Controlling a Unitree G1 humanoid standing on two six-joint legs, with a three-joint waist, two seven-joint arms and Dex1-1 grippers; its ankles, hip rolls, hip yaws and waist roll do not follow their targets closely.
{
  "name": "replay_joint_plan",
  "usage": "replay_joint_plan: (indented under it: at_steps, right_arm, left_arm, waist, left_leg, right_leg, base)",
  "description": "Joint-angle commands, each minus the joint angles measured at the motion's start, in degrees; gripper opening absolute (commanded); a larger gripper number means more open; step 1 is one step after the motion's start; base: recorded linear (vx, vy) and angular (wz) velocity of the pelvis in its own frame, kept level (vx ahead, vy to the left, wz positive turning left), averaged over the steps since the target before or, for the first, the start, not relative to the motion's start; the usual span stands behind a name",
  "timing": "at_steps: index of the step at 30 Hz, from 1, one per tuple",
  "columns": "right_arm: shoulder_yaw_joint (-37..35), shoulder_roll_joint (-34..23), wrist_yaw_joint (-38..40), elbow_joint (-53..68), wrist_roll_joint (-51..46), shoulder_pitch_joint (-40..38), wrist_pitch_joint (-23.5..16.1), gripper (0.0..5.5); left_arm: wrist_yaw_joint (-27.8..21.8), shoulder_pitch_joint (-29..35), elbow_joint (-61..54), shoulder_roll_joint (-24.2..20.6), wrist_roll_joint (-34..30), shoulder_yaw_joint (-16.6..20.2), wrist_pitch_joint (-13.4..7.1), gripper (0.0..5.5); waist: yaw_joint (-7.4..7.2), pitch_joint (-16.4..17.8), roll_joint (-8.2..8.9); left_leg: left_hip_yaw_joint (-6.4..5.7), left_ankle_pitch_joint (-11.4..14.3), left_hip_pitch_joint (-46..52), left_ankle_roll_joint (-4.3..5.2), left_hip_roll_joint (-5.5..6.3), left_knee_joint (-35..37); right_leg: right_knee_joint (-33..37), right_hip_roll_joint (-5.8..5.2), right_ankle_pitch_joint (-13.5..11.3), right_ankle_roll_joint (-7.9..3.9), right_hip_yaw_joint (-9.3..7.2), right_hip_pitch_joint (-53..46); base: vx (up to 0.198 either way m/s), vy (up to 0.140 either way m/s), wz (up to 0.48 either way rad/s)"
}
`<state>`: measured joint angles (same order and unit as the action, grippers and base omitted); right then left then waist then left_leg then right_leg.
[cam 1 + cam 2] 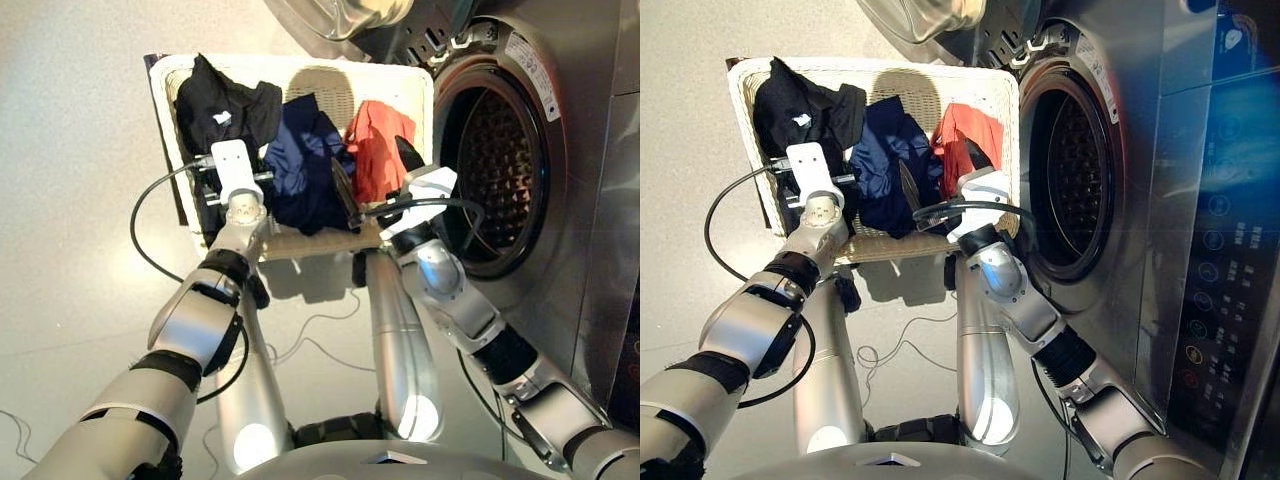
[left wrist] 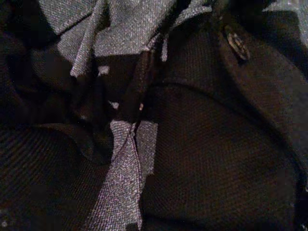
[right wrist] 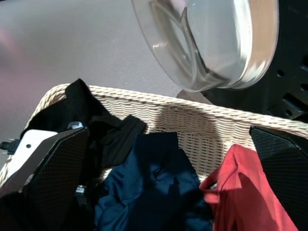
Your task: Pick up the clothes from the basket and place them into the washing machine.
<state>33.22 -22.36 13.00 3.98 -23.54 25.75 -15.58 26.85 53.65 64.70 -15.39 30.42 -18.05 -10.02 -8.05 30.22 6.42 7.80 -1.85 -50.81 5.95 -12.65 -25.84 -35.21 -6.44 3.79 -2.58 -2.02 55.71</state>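
The cream woven basket (image 1: 400, 80) lies on the floor beside the washing machine (image 1: 590, 200). It holds the clothes: a black garment (image 1: 215, 105) at the left, a navy one (image 1: 305, 165) in the middle, a red-orange one (image 1: 375, 145) nearest the machine. My left gripper (image 1: 228, 150) is pressed down onto the black garment (image 2: 216, 144), and dark cloth fills the left wrist view. My right gripper (image 3: 168, 173) hangs open just above the navy (image 3: 154, 187) and red-orange (image 3: 250, 197) garments, holding nothing. The drum hole (image 1: 500, 170) stands open.
The round glass door (image 3: 211, 43) is swung open above the basket's far rim. Black cables (image 1: 150, 235) loop along my left arm at the basket's near left side. The machine's control panel (image 1: 1220, 300) runs along the far right.
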Motion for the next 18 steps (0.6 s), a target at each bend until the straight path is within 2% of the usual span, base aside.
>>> replay_joint_plan:
  at_steps: [1,4,5,6,7,8,9,14,18]
  right_arm:
    - [-1.5,0.1,-0.9,7.9,-1.7,-1.2,-5.3,5.5]
    - [-1.6,-0.1,-1.5,8.1,-2.8,-1.5,-5.6,5.5]
    - [-1.7,-0.2,-1.8,8.3,-3.2,-1.6,-5.6,5.5]
    - [-1.8,-0.3,-2.1,8.5,-4.2,-1.8,-5.7,5.5]
    - [-1.7,-0.3,-2.2,8.4,-4.2,-1.9,-5.7,5.5]
    - [-1.8,-0.3,-2.5,8.5,-5.5,-2.1,-5.9,5.5]
    - [-1.7,-0.2,-2.6,8.5,-5.7,-2.0,-5.9,5.5]
    - [-1.8,-0.3,-3.0,8.2,-6.2,-2.1,-6.0,5.5]
    - [-2.0,-0.5,-2.7,6.8,-6.0,-2.4,-5.7,5.5]
  left_arm:
    - [-0.6,2.5,4.5,-4.3,0.7,1.9,-0.5,5.5]
    - [-0.5,2.8,4.9,-4.6,-0.3,1.8,-0.2,5.5]
    - [-0.6,2.8,4.9,-4.4,-0.4,1.7,-0.2,5.18]
    - [-0.5,2.7,4.9,-4.4,-0.4,1.8,-0.1,3.36]
    - [-0.6,2.6,5.0,-4.3,-0.4,1.7,-0.1,2.29]
    - [-0.4,2.7,5.2,-4.1,-0.5,1.7,-0.1,0.95]
    - [-0.5,2.6,5.2,-4.0,-0.4,1.8,-0.2,0.0]
    - [-0.4,2.2,4.8,-3.7,-0.8,2.1,-0.3,0.0]
    - [0.0,1.0,2.8,-2.8,-1.3,1.7,-1.0,0.0]
  waist:
    - [-0.46,-0.4,1.45]
    - [-0.47,-0.4,1.57]
    - [-0.48,-0.4,1.6]
    - [-0.41,-0.4,1.6]
    - [-0.32,-0.4,1.45]
    - [-0.37,-0.4,1.65]
    - [-0.33,-0.4,1.66]
    - [-0.22,-0.4,1.67]
    - [-0.11,-0.4,1.7]
  left_leg:
    - [-2.98,7.3,-2.1,0.03,-0.35,-9.2]
    - [-3.16,7.2,-2.2,0.03,-0.23,-9.2]
    - [-3.17,7.2,-2.1,0.02,-0.17,-9.1]
    - [-3.19,7.1,-2.1,0.0,-0.16,-9.0]
    - [-3.42,9.0,-1.1,0.34,-0.28,-9.5]
    - [-3.19,6.9,-1.8,-0.02,-0.09,-8.7]
    - [-3.16,7.0,-1.6,-0.01,-0.08,-8.6]
    - [-2.94,6.4,-0.5,0.0,0.22,-7.3]
    - [-1.88,5.2,2.5,0.01,1.09,-3.4]
  right_leg:
    - [1.2,-1.67,-2.8,-5.46,0.01,-0.3]
    - [1.4,-1.86,-2.9,-5.48,-0.14,-0.5]
    - [1.4,-1.84,-2.9,-5.47,-0.14,-0.5]
    - [1.4,-1.8,-2.9,-5.41,-0.17,-0.6]
    - [0.7,-1.74,-1.1,-5.79,-0.18,-1.5]
    - [1.7,-1.87,-3.0,-5.37,-0.18,-0.8]
    - [1.7,-1.87,-3.0,-5.35,-0.17,-1.0]
    - [2.9,-1.88,-3.5,-5.31,-0.08,-1.9]
    - [6.2,-2.13,-4.8,-5.5,-0.13,-4.4]
  base:
    - [0.0,0.0,0.0]
    - [0.0,0.0,0.0]
    - [0.0,0.0,0.0]
    - [0.092,0.021,0.018]
    - [0.0,0.0,0.0]
    - [0.0,0.0,0.0]
    - [-0.104,0.013,0.003]
    - [0.0,0.0,0.0]
    - [0.0,0.0,0.0]
